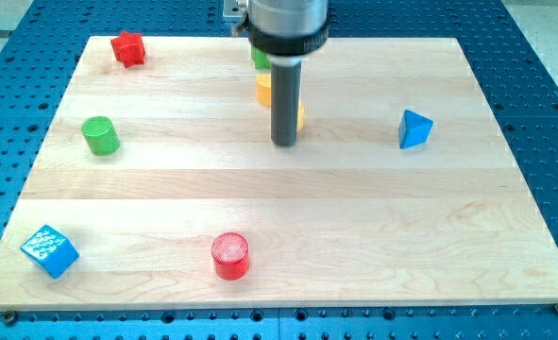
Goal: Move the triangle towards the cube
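A blue triangle block (414, 129) lies on the wooden board at the view's right. A blue cube (49, 251) sits at the board's bottom left corner. My tip (285, 144) rests on the board near the top centre, well to the left of the triangle and apart from it. The rod partly hides two yellow blocks (263, 91) and a green block (259, 59) behind it; their shapes cannot be made out.
A red star-like block (127, 48) sits at the top left. A green cylinder (100, 135) stands at the left. A red cylinder (229, 256) stands at the bottom centre. The wooden board (354, 236) lies on a blue perforated table.
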Motion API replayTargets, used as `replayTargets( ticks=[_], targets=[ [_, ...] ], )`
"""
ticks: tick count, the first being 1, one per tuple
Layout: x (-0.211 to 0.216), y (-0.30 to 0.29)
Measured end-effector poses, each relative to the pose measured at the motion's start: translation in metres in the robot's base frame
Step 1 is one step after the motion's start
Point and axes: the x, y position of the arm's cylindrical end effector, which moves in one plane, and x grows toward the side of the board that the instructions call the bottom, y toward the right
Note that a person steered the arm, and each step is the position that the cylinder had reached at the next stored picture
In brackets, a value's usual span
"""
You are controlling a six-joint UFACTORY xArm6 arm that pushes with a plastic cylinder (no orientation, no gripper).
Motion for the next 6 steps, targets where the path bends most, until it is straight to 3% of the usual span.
replayTargets(
  ticks=[1, 3, 4, 5, 6],
  targets=[
    [-0.007, 0.010],
    [-0.052, 0.162],
    [-0.002, 0.253],
    [0.030, 0.218],
    [0.024, 0.173]
  ],
)
